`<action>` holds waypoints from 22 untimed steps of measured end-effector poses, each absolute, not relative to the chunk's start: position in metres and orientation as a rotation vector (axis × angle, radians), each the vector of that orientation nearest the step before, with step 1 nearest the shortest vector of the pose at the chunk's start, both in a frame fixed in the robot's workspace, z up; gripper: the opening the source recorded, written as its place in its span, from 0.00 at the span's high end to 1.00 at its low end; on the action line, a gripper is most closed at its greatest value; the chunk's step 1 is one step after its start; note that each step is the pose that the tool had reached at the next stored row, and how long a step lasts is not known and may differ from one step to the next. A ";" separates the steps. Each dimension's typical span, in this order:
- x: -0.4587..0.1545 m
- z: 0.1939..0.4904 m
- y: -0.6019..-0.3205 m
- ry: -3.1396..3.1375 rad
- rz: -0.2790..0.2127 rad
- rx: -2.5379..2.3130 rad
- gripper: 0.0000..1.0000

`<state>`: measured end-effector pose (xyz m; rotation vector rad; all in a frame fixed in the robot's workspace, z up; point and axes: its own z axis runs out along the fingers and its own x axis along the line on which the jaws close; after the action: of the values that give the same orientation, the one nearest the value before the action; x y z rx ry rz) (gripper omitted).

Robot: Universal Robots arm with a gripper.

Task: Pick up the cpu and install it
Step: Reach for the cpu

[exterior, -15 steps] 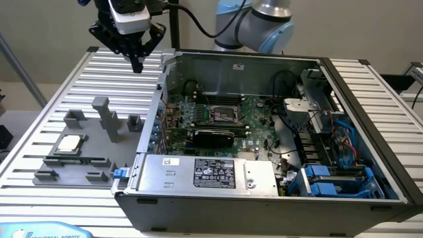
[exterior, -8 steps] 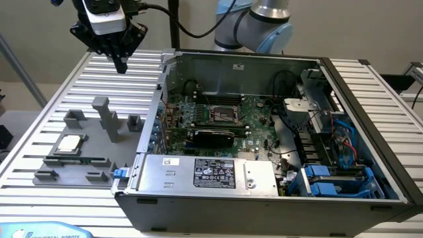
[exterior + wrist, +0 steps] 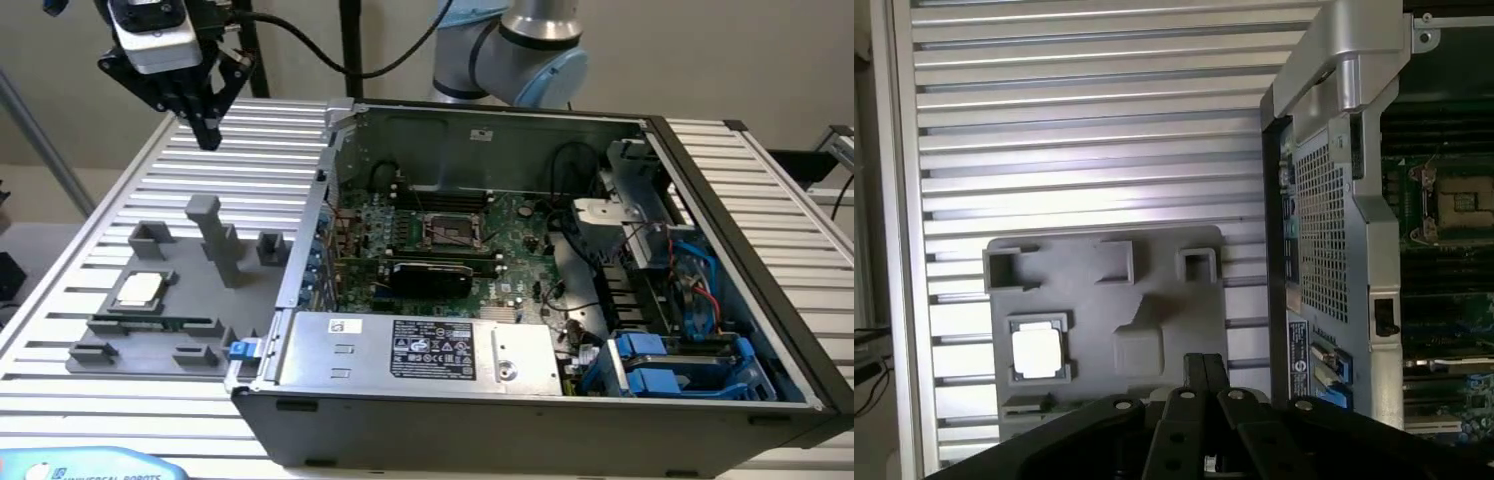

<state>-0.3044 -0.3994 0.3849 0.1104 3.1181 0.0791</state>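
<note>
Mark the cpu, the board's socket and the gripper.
Silvery square cpu chip (image 3: 140, 289): exterior view, centre of metal top.
Dark metal-framed square socket (image 3: 451, 232): exterior view, its middle.
Black gripper (image 3: 207, 136): exterior view, at shut fingertips.

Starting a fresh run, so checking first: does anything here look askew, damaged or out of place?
Nothing stands out. The cpu lies flat and square in its pocket of the grey tray, and the gripper hangs shut and empty high above the table.

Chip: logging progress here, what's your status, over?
Jaws shut, empty, high above table. Chip lies in grey tray, untouched. Tall post beside it.
</note>
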 end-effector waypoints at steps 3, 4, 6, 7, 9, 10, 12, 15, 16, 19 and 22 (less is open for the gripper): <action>-0.318 0.383 -0.399 3.118 0.079 0.111 0.89; -0.323 0.382 -0.399 3.118 0.079 0.110 0.89; -0.332 0.380 -0.399 3.118 0.079 0.110 0.89; -0.336 0.379 -0.399 3.118 0.079 0.110 0.89; -0.345 0.378 -0.399 3.118 0.079 0.111 0.89; -0.350 0.377 -0.399 3.118 0.079 0.110 0.89; -0.359 0.375 -0.399 3.119 0.079 0.110 0.89; -0.373 0.371 -0.399 3.119 0.079 0.111 0.89; -0.377 0.370 -0.399 3.120 0.079 0.111 0.89; -0.391 0.367 -0.399 3.120 0.079 0.111 0.89; -0.405 0.364 -0.399 3.121 0.079 0.111 0.89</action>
<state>-0.4046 -0.3994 0.3636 0.1108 3.1215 0.0790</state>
